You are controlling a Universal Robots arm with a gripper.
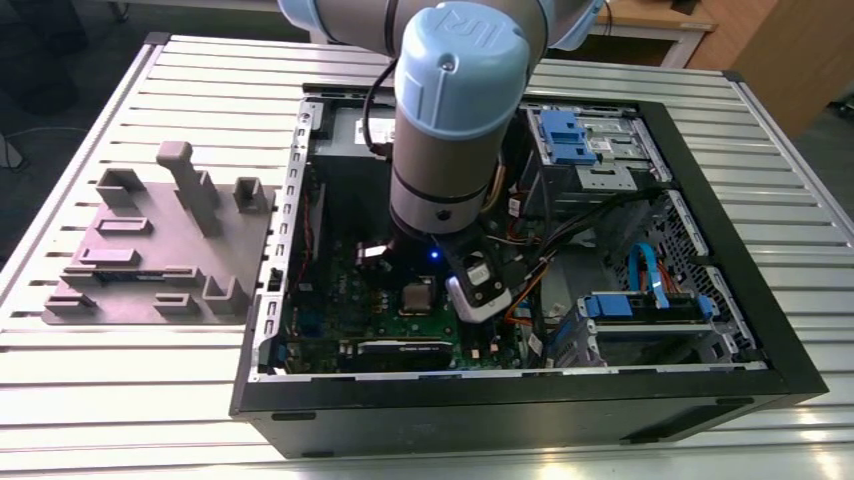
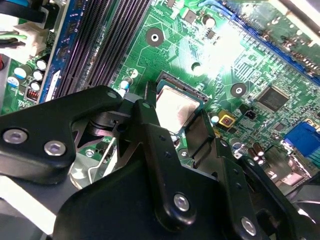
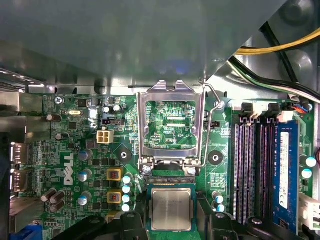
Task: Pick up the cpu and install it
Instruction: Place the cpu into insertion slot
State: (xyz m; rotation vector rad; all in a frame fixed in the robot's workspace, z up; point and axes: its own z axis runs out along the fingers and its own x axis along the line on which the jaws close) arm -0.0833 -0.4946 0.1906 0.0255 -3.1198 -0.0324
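The cpu (image 3: 171, 208) lies flat on the green motherboard (image 3: 70, 165), its silvery top up, just beside the hinge of the open socket frame (image 3: 171, 125), which stands raised beyond it. The gripper (image 3: 172, 220) straddles the cpu, black fingers (image 2: 205, 132) at two opposite edges; I cannot tell whether they grip it or stand free. Memory slots (image 3: 250, 165) run near the cpu on one side, small capacitors (image 3: 126, 192) on the other. Yellow cables (image 3: 280, 47) cross above the slots. In the exterior view the arm (image 1: 461, 120) reaches down into the open case (image 1: 747, 330); a grey fixture block (image 1: 167, 250) sits outside it, at that view's left.
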